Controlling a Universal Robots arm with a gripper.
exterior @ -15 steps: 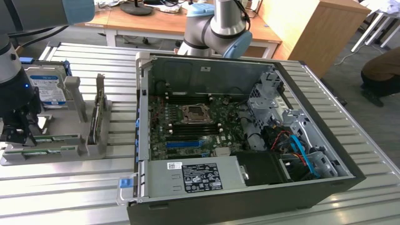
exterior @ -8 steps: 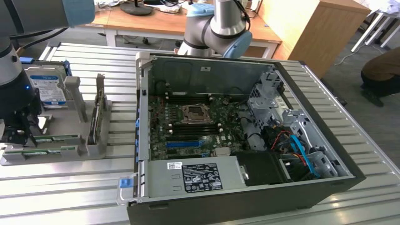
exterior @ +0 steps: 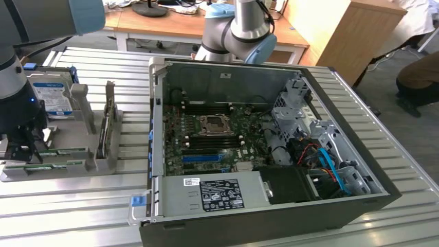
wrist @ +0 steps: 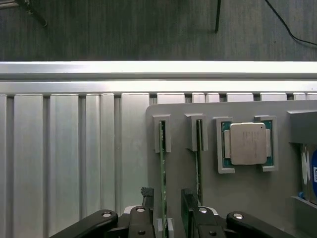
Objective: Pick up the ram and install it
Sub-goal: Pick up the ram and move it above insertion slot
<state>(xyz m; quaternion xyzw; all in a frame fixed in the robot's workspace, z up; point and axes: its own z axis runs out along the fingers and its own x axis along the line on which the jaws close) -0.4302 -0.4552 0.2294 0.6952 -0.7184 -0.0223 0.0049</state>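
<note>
While the hand (wrist: 166, 194) stands wide open, ram (wrist: 162, 148) between its fingers, ungripped

I work in bright, even, white room light with only soft shadows. The slatted aluminium table (exterior: 401, 172) gleams, and glare washes out the rail along its edge in my wrist view (nearly pure white), while the floor (wrist: 124, 29) beyond lies dim. The computer case (exterior: 274, 226) is shadowed inside. My claw (wrist: 167, 194) looks dark; the processor (wrist: 246, 144) shines softly.
</note>
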